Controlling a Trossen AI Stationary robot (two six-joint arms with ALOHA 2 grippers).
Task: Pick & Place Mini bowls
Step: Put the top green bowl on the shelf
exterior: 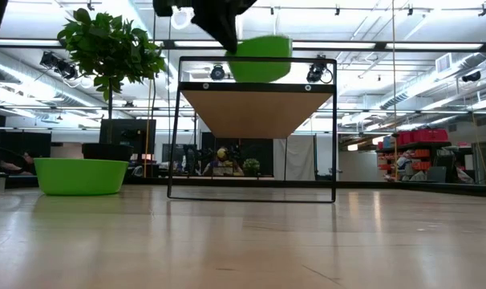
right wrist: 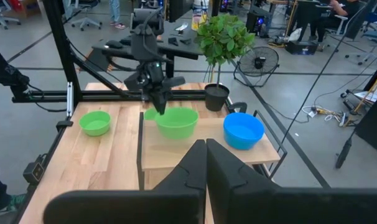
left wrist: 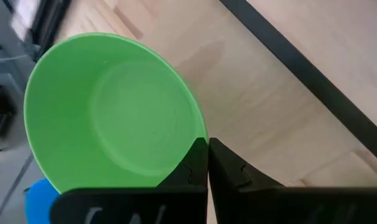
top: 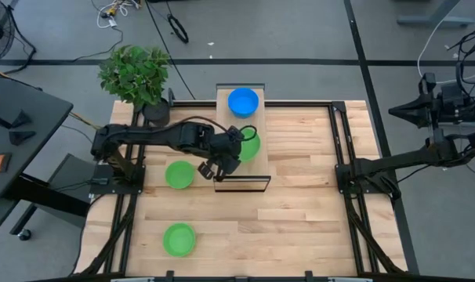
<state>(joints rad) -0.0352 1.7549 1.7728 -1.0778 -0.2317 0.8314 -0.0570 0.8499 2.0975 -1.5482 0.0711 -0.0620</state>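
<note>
Presently the left gripper (top: pixel 224 159), fingers clamped on a green bowl's (top: pixel 249 146) rim, holds it over the shelf (top: pixel 257 117); the right gripper (right wrist: pixel 206 163) is closed, empty.

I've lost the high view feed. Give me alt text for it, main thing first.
The left pincer is shut on the rim of a green mini bowl over a raised wooden shelf, where a blue mini bowl sits at the far end. Two more green bowls lie on the table; the right arm waits off the right edge.
</note>
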